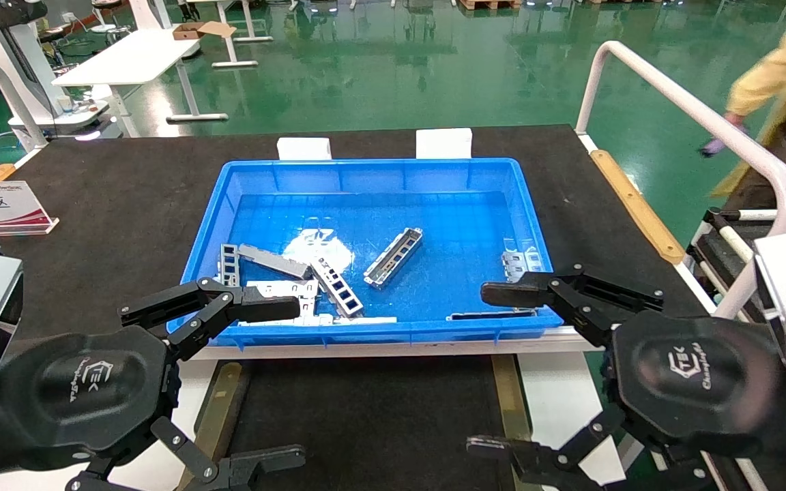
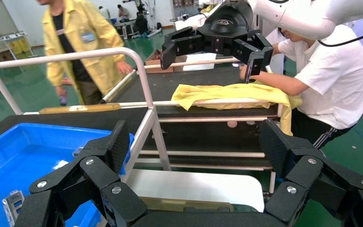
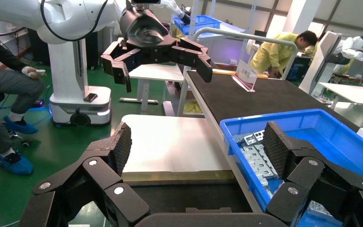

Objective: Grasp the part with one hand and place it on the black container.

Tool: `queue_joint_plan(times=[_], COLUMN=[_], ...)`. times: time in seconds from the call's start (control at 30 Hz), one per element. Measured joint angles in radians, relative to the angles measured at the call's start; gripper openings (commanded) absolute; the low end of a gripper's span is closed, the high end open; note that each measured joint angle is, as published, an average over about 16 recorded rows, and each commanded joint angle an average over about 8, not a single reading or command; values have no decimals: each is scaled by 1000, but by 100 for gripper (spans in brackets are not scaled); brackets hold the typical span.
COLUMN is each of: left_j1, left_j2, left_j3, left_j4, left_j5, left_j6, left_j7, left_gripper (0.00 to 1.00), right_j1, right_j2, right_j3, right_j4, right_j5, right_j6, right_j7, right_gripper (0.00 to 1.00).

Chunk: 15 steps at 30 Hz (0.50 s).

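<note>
The part [image 1: 393, 257], a slim silver-grey channel strip with rectangular cutouts, lies slantwise in the middle of the blue bin [image 1: 372, 167]. The black container [image 1: 366, 416], a flat black tray with olive-brass rails [image 1: 219, 416], sits just in front of the bin. My left gripper [image 1: 263, 389] is open and empty over the tray's left rail, its upper finger across the bin's front left corner. My right gripper [image 1: 499, 372] is open and empty over the tray's right rail, near the bin's front right corner. I cannot make out the part in either wrist view.
A strip with dark square windows [image 1: 337, 286] and pale slotted plates [image 1: 277, 262] lie at the bin's front left, with more pieces at its right wall [image 1: 522, 262]. A white railing [image 1: 693, 116] runs along the right. A sign [image 1: 1, 208] stands at the left. People stand nearby.
</note>
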Motion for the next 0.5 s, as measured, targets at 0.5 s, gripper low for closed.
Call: queue_joint_plan(times=[0.5], left_j1=[0], left_j2=[0], left_j3=[0], left_j4=[0], left_j5=[0], left_j6=[0], left_j7=[0], left_gripper=[100], right_j1=[-4], right_j2=[-6], right_j3=[16], right_j4=[2], right_j5=[-10], right_j6=[-6], right_j7=[8], right_gripper=[100])
